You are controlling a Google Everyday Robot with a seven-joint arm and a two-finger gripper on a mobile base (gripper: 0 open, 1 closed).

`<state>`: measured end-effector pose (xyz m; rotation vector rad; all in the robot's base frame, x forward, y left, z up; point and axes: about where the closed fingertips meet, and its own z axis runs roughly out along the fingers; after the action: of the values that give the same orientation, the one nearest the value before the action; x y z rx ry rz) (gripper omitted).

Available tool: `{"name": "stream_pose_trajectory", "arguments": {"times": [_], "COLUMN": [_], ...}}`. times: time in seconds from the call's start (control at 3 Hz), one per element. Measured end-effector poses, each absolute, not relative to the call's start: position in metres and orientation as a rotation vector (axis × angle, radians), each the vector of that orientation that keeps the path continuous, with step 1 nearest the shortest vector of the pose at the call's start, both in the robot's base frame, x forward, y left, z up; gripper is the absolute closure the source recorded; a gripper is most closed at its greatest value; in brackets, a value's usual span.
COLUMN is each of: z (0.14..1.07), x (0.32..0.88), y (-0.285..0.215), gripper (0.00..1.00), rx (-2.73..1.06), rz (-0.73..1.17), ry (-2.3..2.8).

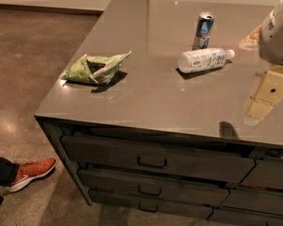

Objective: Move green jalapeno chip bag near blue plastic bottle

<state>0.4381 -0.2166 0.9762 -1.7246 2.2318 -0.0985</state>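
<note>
While lying on glossy grey desk (pixel 146 102) above drawers (pixel 153 161), brown floor (pixel 23 69) beyond: bag (pixel 95 68) left, well apart from bottle (pixel 203 59) on its side, can (pixel 203 30) just behind. Gripper (pixel 266 95) at right edge; open.
</note>
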Motion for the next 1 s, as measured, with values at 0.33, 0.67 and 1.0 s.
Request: {"name": "stream_pose_trajectory", "arguments": {"times": [0.33,0.67,1.0], "z": [0.977,0.981,0.986], "x": [0.439,0.448,0.466], "y": [-0.215,-0.201,-0.161], "gripper": [0.0,0.0,0.0], "rx": [-1.728,-1.746,-1.771], "rz": [-0.086,-0.023,0.053], "ry": [2.229,2.198,2.112]}}
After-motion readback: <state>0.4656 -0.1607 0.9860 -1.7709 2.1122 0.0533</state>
